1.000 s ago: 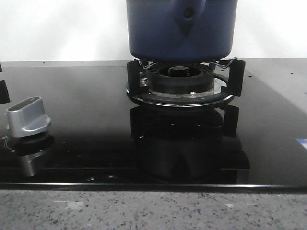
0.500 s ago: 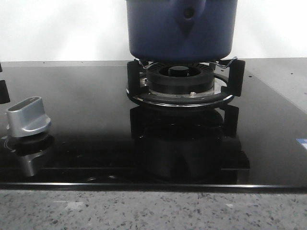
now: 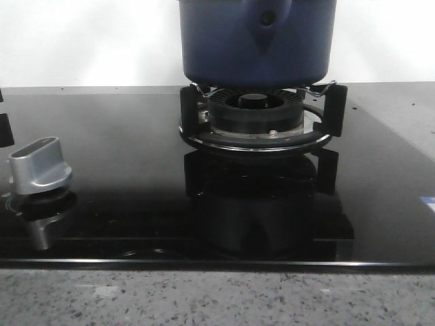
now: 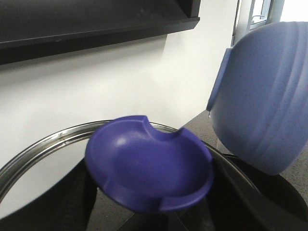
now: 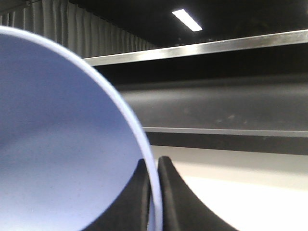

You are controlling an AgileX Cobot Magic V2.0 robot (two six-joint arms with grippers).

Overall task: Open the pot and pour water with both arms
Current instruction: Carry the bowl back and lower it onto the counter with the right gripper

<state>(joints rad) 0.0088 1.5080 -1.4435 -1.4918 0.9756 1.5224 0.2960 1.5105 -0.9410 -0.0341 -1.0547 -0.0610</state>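
A plain white wall [image 3: 81, 41] rises behind a speckled grey stone counter [image 3: 204, 299]. At twelve o'clock overhead, a ceiling strip light [image 5: 188, 19] glows, with dark curtains [image 5: 72, 33] at ten o'clock.

Pot [image 3: 257, 41] blocks the burner [image 3: 255, 115]; knob [image 3: 39, 165] stands well apart.

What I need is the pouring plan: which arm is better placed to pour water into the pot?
Right. Its gripper pinches the light blue bowl by the rim, while the left wrist view is filled by the lid, seemingly in that arm's hold.
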